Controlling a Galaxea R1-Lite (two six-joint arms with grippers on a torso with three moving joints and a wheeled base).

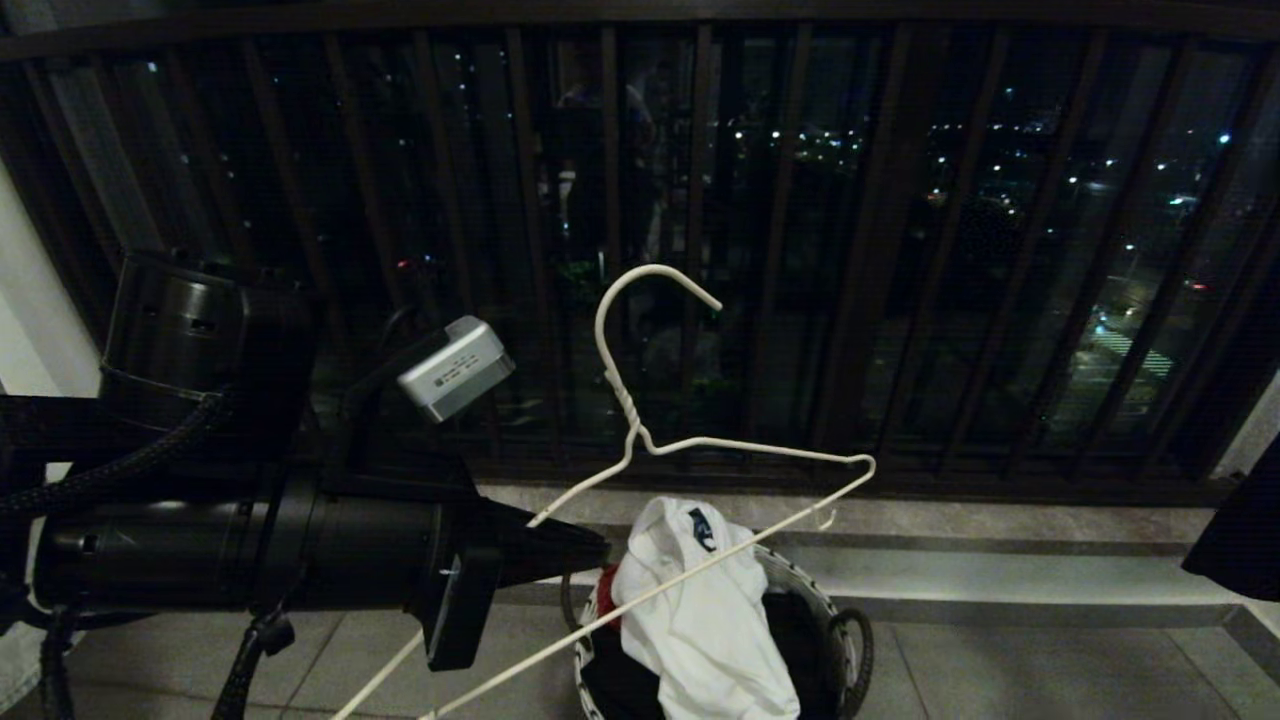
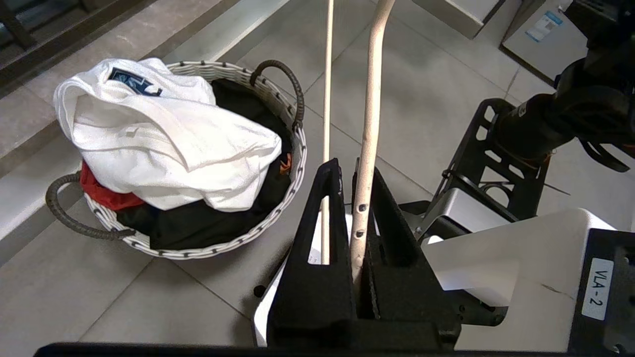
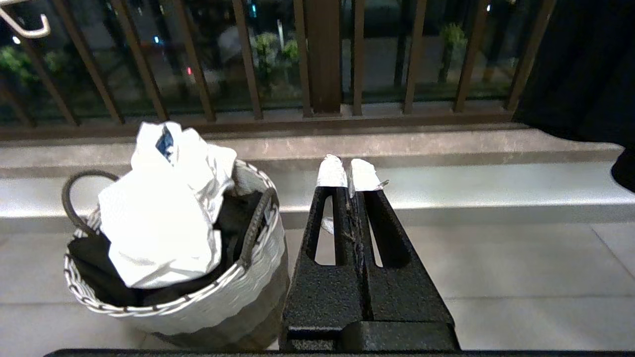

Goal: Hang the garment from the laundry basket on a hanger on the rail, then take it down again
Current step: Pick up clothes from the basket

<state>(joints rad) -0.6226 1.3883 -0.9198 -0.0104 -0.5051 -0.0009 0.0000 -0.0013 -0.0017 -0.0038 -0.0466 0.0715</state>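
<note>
1. T-shirt, white with a scrap of blue print showing, lies heaped on top of the laundry basket, above dark clothes and a red cloth; it is not yet on the hanger.
2. Laundry basket stands on the tiled floor, just before the step under the balcony railing.
3. Wire hanger is held tilted in the air above the basket, its hook uppermost, clenched by the left gripper on one shoulder wire.
4. Right gripper is pressed closed on nothing, hanging low beside the basket.
5. Judged step: hanger in hand, garment still to be fetched. The next move probably calls for the right gripper to open over the basket and pinch the shirt near its collar.
6. No drying rail shows in any view. The shirt's collar is buried in folds, and the hanger's near corner is cut off.
</note>
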